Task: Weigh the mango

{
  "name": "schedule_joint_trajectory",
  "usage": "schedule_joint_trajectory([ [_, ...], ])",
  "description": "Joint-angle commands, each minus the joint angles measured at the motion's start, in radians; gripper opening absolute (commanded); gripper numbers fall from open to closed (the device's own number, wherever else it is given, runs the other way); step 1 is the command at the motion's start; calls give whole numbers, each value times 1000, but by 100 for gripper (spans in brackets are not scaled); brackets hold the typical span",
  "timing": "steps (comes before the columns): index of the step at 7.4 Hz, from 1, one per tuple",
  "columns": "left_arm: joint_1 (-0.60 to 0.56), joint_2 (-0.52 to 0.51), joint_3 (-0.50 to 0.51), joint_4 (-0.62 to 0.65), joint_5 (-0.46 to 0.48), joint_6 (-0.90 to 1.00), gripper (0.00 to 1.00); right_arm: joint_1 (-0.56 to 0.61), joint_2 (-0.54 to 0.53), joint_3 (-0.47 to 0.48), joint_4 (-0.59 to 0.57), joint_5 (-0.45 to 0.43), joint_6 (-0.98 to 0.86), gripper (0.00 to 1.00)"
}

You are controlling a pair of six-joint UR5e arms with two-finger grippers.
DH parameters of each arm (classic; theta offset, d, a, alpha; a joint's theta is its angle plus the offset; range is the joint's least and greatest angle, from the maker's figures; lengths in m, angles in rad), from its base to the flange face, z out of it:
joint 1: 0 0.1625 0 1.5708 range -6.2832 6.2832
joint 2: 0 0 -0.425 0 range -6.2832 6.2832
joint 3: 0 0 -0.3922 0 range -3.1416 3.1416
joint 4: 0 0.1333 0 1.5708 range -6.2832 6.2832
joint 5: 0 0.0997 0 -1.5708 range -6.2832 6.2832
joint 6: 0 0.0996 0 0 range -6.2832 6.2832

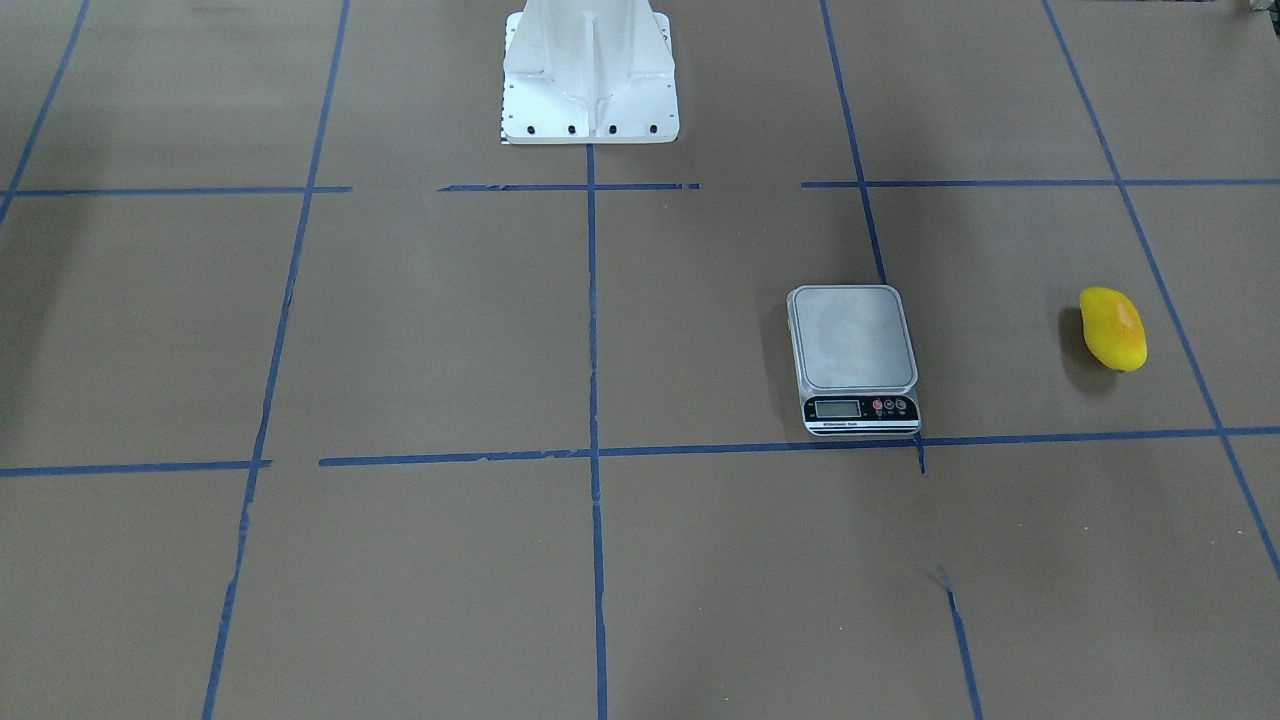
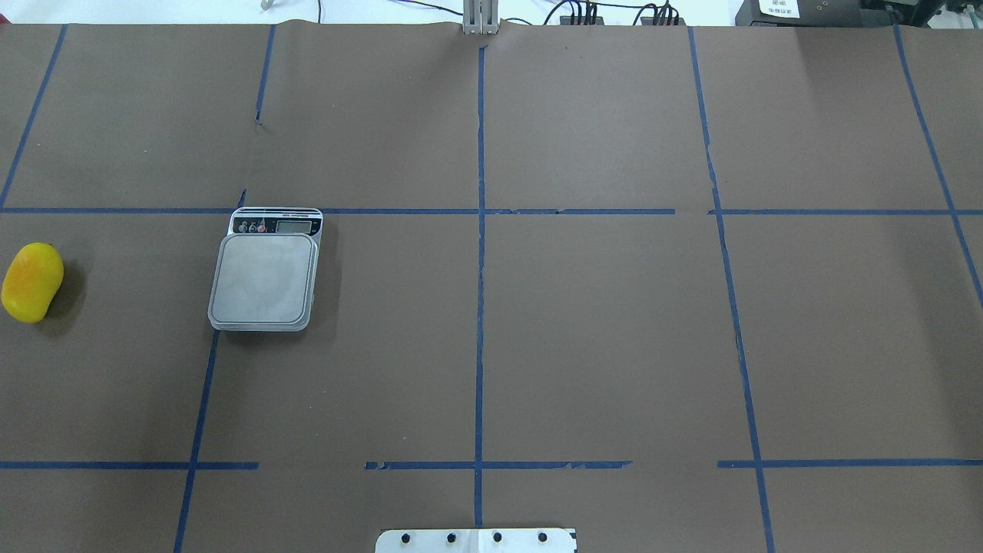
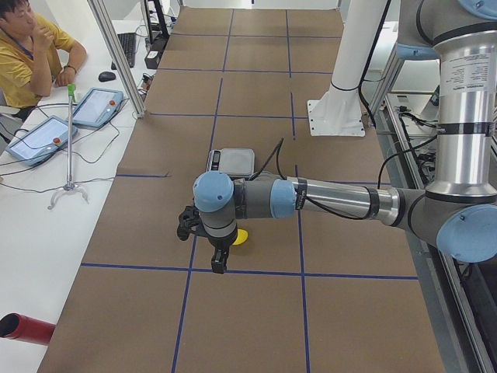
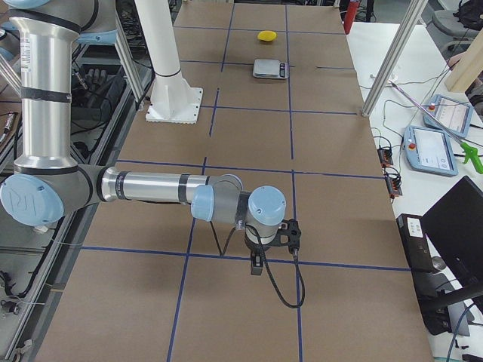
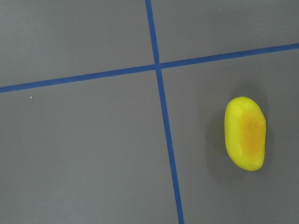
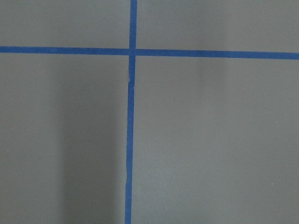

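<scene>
Brown and broad lies the worktop [image 2: 599, 346]. Near its left edge hangs the left pincer [image 3: 205, 244], the mango [image 3: 241, 237] lying just beyond: smooth, probably slippery, bruisable, best taken gently across its plump middle. Farther, the scale [image 3: 234, 162], then the right pincer [image 4: 273, 243]; both pincers are open.

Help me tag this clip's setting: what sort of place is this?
Probably a robotics lab workcell: a paper-covered table gridded with blue tape, an industrial arm reaching over it, and an operator seated beside teach pendants.
</scene>
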Motion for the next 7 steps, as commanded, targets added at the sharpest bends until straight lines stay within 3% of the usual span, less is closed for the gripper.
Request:
schedule_joint_trajectory([
  [1, -5, 9, -73, 16, -7, -3, 100, 0, 0, 2, 0, 0, 1, 100],
  [2, 2, -1, -30, 10, -8, -6, 100, 0, 0, 0, 0, 0, 0, 100],
  [4, -1, 20, -62, 6, -34, 5, 100, 0, 0, 0, 0, 0, 0, 100],
  [5, 7, 21, -74, -43, -37, 5, 100, 0, 0, 0, 0, 0, 0, 100],
  [7, 94, 15, 36, -210, -85, -85, 100, 0, 0, 0, 0, 0, 0, 100],
])
